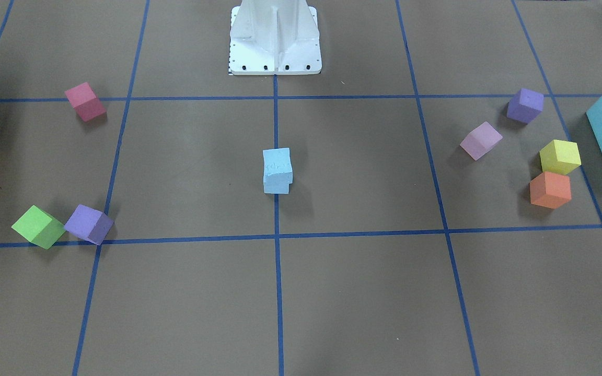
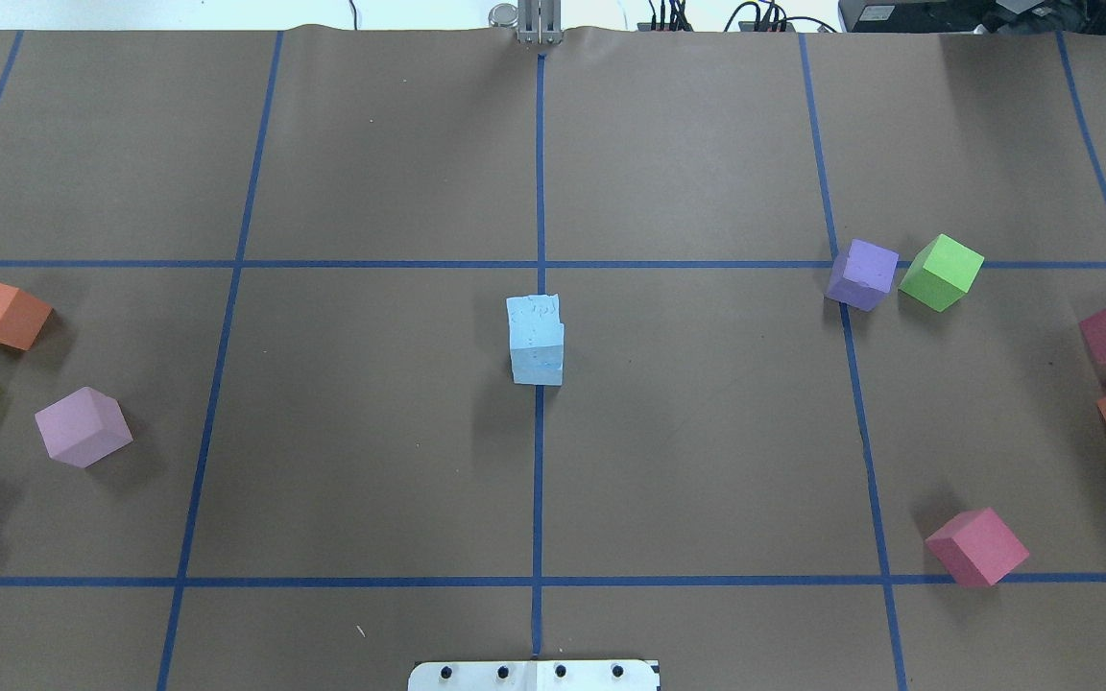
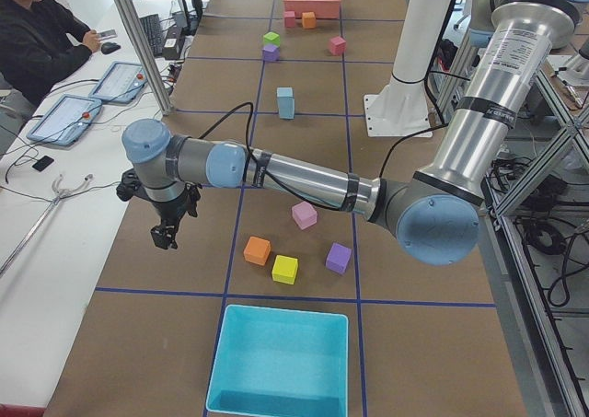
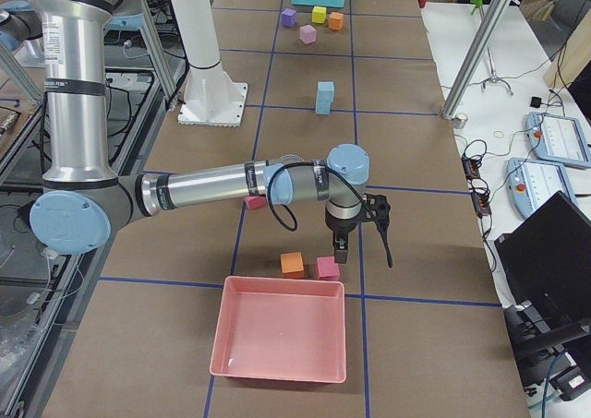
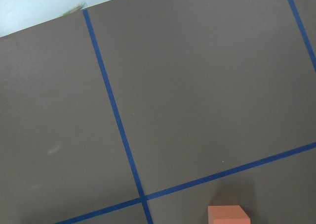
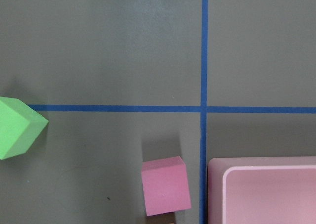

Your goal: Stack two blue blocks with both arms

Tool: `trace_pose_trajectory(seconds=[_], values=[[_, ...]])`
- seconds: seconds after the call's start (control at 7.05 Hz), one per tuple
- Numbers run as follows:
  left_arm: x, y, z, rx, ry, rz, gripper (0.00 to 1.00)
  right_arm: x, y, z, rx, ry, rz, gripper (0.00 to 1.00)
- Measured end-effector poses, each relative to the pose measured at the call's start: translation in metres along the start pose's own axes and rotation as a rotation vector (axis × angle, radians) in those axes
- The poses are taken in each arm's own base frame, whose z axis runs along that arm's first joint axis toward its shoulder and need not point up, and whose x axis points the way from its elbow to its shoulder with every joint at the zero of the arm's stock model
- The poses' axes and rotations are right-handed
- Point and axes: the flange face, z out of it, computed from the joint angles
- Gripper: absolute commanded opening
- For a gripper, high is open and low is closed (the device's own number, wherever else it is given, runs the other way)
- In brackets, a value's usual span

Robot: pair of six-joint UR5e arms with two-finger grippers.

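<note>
Two pale blue blocks stand stacked on the centre line of the table. The upper block (image 1: 277,162) sits slightly askew on the lower one (image 1: 276,186). The stack also shows in the overhead view (image 2: 536,338) and both side views (image 3: 285,102) (image 4: 324,97). No gripper touches it. My left gripper (image 3: 166,235) hangs over the table far to the left, near the operators' edge. My right gripper (image 4: 360,250) hangs far to the right, over a pink cube (image 4: 327,268). Both show only in the side views; the left one is open, but I cannot tell whether the right one is open or shut.
A turquoise bin (image 3: 281,362) stands at the table's left end and a pink bin (image 4: 277,340) at its right end. Orange (image 1: 550,189), yellow (image 1: 559,156), lilac (image 1: 481,140) and purple (image 1: 525,105) cubes lie near the turquoise bin. Green (image 2: 941,272), purple (image 2: 862,274) and pink (image 2: 976,546) cubes lie on the right side.
</note>
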Motion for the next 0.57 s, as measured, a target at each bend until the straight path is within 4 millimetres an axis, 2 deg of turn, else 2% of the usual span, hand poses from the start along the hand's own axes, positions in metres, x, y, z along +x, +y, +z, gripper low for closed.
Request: trace_pose_trajectory(seconds=[0.28, 0.57], values=[[-0.017, 0.026, 0.012, 0.037, -0.01, 0.02, 1.0, 0.002, 0.001, -0.001, 0.001, -0.002, 0.003, 1.0], [-0.033, 0.044, 0.009, 0.048, -0.014, -0.001, 1.0, 0.0, -0.002, -0.005, 0.009, -0.006, -0.002, 1.0]])
